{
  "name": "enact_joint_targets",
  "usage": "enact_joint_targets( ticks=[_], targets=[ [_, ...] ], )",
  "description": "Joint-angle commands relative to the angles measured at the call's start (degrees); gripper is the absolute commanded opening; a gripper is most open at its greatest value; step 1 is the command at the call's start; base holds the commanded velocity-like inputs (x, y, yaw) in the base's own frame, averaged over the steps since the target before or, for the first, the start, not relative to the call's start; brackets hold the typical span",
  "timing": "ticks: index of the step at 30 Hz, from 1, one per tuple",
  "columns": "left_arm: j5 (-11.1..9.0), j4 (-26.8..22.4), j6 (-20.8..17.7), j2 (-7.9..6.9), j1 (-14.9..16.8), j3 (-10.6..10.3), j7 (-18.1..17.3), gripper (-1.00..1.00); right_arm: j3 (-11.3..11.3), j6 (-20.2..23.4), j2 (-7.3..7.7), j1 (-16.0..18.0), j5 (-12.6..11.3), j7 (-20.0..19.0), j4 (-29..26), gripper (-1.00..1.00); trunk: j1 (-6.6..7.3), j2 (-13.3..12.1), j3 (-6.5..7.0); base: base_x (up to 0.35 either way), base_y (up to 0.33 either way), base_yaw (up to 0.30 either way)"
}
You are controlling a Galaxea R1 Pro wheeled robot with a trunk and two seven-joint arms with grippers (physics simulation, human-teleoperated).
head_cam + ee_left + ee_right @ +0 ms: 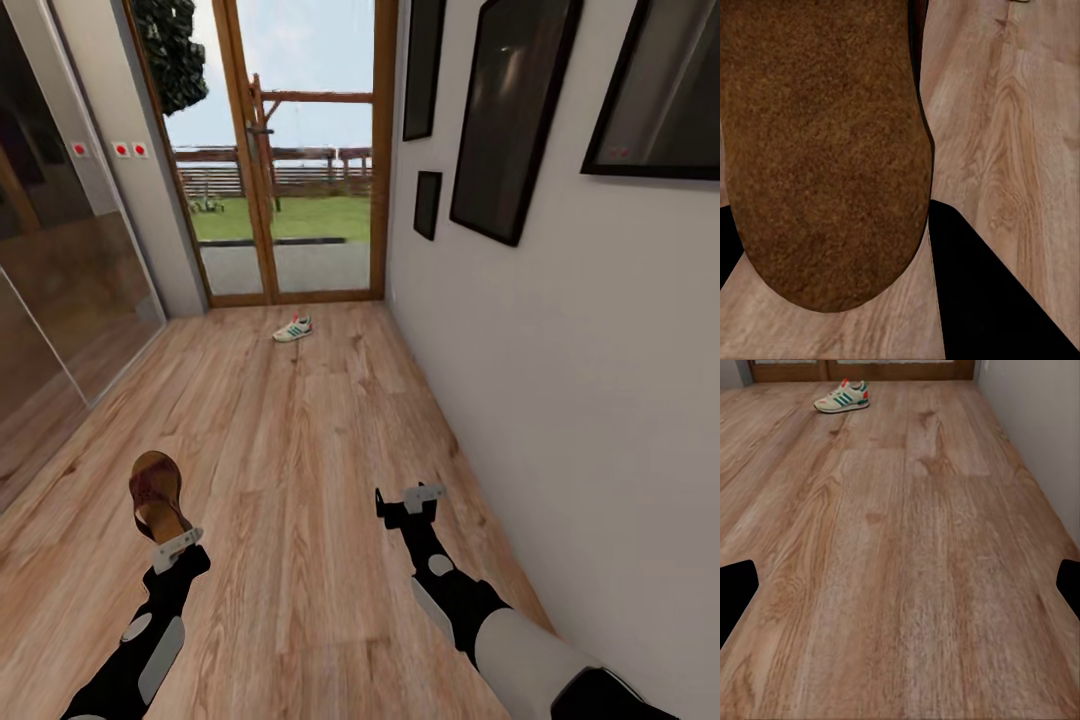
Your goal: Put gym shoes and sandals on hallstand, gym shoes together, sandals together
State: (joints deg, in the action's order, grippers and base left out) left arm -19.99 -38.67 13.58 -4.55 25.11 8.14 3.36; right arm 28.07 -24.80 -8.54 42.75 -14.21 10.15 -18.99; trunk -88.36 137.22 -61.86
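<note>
My left gripper (178, 545) is shut on the heel end of a brown leather sandal (157, 492) and holds it above the corridor floor (300, 450). In the left wrist view the sandal's brown footbed (825, 150) looms close, with a dark finger (997, 307) beside it. One white gym shoe (293, 328) with green stripes and a red heel lies on the planks near the far door; the right wrist view also catches this gym shoe (841, 397). My right gripper (408, 500) is open and holds nothing, its fingertips (735, 592) spread wide over bare planks. The hallstand, the other gym shoe and the other sandal are out of view.
A wood-framed glass door (290, 150) closes the corridor's far end. A white wall with dark framed pictures (510, 110) runs close along the right. Glossy sliding panels (60, 270) line the left. Open floor stretches ahead to the shoe.
</note>
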Motion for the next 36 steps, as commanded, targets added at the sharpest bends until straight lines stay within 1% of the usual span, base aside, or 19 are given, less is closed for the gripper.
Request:
enact_joint_targets(
  ticks=[1, 6, 7, 8, 10, 12, 16, 20, 26, 36],
  targets=[
    [-0.1, 0.1, 0.2, -0.02, 0.0, -0.1, 0.2, -1.0, 0.5, -0.2, 0.02, 0.1, -0.5, 0.3, 0.3, 1.0, -0.02, 0.0, -0.05, 0.338, 0.0, 0.0],
    [0.3, 1.5, 0.6, 0.01, 0.0, -0.2, 0.2, -1.0, 0.5, -0.2, 0.02, 0.1, -0.1, -1.0, 1.5, 1.0, -0.02, 0.0, -0.05, 0.338, 0.0, 0.0],
    [0.7, 1.9, 0.9, 0.03, 0.0, -0.2, 0.2, -1.0, 0.5, -0.2, 0.02, 0.1, 0.0, -1.5, 1.8, 1.0, -0.02, 0.0, -0.05, 0.338, 0.0, 0.0],
    [1.4, 2.5, 1.5, 0.05, 0.0, -0.3, 0.2, -1.0, 0.5, -0.2, 0.02, 0.1, 0.0, -2.1, 2.1, 1.0, -0.02, 0.0, -0.05, 0.338, 0.0, 0.0],
    [2.1, 2.7, 2.3, 0.06, 0.0, -0.4, 0.2, -1.0, 0.5, -0.2, 0.02, 0.1, 0.0, -2.2, 2.3, 1.0, -0.02, 0.0, -0.05, 0.338, 0.0, 0.0],
    [3.3, 3.1, 3.4, 0.06, 0.0, -0.6, 0.2, -1.0, 0.5, -0.2, 0.02, 0.1, 0.0, -2.3, 2.3, 1.0, -0.02, 0.0, -0.05, 0.338, 0.0, 0.0],
    [4.1, 4.0, 3.9, 0.06, 0.0, -1.0, 0.2, -1.0, 0.4, -0.3, 0.2, 0.1, 0.0, -2.2, 2.5, 1.0, -0.02, 0.0, -0.05, 0.338, 0.0, 0.0],
    [4.2, 4.3, 4.1, -0.05, 0.0, -1.2, 0.2, -1.0, 0.3, -0.4, 0.45, 0.1, -0.1, -2.1, 4.8, 1.0, -0.02, 0.0, -0.05, 0.338, 0.0, 0.0],
    [4.3, 4.5, 4.1, -0.05, 0.0, -1.3, 0.2, -1.0, 0.3, -1.1, 0.36, 0.1, 0.0, -2.1, 7.6, 1.0, -0.02, 0.0, -0.05, 0.338, 0.0, 0.0],
    [4.4, 4.5, 4.1, 0.1, 0.0, -1.2, 0.2, -1.0, 0.4, -1.2, 0.16, 0.1, 0.1, -2.3, 8.0, 1.0, -0.02, 0.0, -0.05, 0.338, 0.0, 0.0]
  ],
)
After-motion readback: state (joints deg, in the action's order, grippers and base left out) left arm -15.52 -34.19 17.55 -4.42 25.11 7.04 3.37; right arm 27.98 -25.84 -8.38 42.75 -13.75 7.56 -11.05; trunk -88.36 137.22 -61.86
